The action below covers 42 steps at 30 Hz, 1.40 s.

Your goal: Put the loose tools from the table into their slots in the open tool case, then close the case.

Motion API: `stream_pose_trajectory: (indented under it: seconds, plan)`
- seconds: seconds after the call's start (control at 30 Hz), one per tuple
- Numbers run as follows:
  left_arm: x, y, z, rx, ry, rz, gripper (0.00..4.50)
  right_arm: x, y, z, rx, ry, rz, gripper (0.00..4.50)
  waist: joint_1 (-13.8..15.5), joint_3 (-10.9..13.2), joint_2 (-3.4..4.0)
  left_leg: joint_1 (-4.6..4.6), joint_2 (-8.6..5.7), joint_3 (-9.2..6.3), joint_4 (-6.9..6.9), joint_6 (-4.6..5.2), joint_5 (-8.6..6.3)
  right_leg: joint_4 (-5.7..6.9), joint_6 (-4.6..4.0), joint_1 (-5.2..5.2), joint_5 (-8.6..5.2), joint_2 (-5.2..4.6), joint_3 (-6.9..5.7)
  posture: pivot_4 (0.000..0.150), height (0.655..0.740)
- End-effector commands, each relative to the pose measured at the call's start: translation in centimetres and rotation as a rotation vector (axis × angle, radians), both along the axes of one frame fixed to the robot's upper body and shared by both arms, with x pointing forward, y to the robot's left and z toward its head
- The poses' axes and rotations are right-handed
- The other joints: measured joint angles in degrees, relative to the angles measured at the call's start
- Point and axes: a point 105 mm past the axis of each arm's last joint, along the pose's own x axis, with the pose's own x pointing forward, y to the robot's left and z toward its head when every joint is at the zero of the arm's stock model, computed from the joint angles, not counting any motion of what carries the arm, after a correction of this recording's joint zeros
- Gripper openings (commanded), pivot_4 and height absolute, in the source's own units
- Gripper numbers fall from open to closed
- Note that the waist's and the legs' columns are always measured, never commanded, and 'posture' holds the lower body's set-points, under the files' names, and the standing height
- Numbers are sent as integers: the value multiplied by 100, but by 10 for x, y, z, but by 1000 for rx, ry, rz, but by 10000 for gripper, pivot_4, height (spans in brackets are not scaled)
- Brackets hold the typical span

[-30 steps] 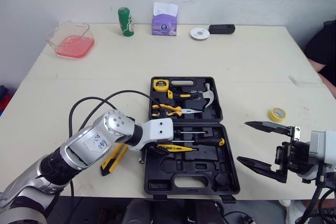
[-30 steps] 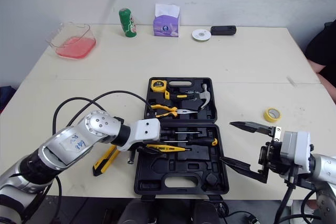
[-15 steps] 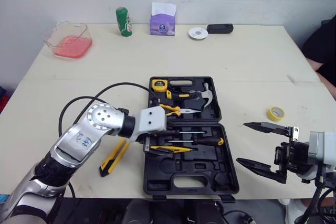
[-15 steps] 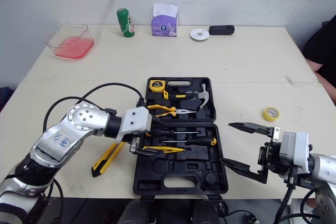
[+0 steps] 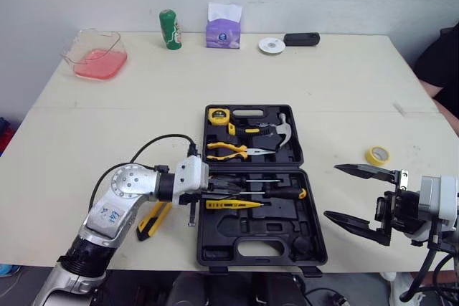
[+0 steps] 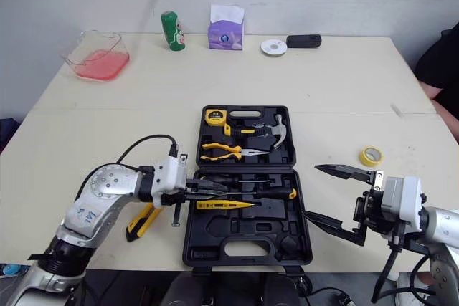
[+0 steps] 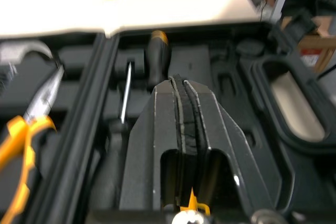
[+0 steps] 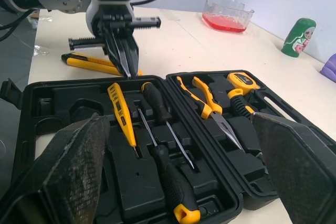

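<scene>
The black tool case point(image 5: 215, 254) lies open at the table's front. Its far half holds a tape measure point(image 5: 219, 115), pliers point(image 5: 229, 150) and a hammer point(image 5: 280, 130). Screwdrivers point(image 5: 276, 193) and a yellow tester point(image 5: 233, 205) lie in the near half. My left gripper point(image 5: 226, 189) is shut on nothing, pointing over the case's left edge just above the tester; its fingers point(image 7: 176, 103) press together. A yellow and black utility knife point(image 5: 153, 221) lies on the table left of the case, partly under my left arm. My right gripper point(image 5: 332, 191) hangs wide open right of the case.
A yellow tape roll point(image 5: 378, 155) lies right of the case. At the back stand a green bottle point(image 5: 169, 29), a purple tissue box point(image 5: 224, 30), a white disc point(image 5: 272, 45), a black device point(image 5: 301, 39) and a clear container of red liquid point(image 5: 95, 54). A person point(image 5: 445, 62) sits at the right edge.
My left arm has raised its gripper a little. Its gripper has come off the yellow tester, which now lies flat in the case. The right gripper has not moved.
</scene>
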Motion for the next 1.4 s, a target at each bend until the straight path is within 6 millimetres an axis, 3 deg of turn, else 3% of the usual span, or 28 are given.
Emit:
stream_pose_trajectory:
  seconds: [0.03,0.63,1.03,1.27,1.33,1.4]
  plan:
    - [-4,-3,-7,35,0,-17,856,-2,0,4,1,-30,-2,45000,0,0,0,0,0,0,0,0,-1,0,0,0,0,0,0,1500,7400]
    - [0,7,-45,155,102,25,856,1,3,7,-4,-27,-8,45000,-2,-1,1,1,3,-1,0,19,-14,0,0,0,0,-7,0,1500,7400]
    - [0,11,-71,361,205,80,856,4,7,9,5,-17,-9,45000,-1,-19,25,9,1,1,0,26,-18,-1,0,7,0,-7,1,1500,7400]
    - [-3,7,-58,272,127,31,856,6,5,9,3,-28,-23,45000,-3,-35,46,12,5,-1,-1,28,-23,-2,-1,9,-1,-11,1,1500,7400]
    - [3,6,-43,192,69,48,856,7,2,11,1,-42,-45,45000,-10,-35,46,12,7,0,-1,26,-24,-4,-1,8,-1,-13,2,1500,7400]
    - [14,7,-3,-6,-35,88,856,7,-13,15,-26,-53,-100,45000,-2,-32,46,9,7,1,-1,25,-25,-4,-1,5,-1,-15,2,1500,7400]
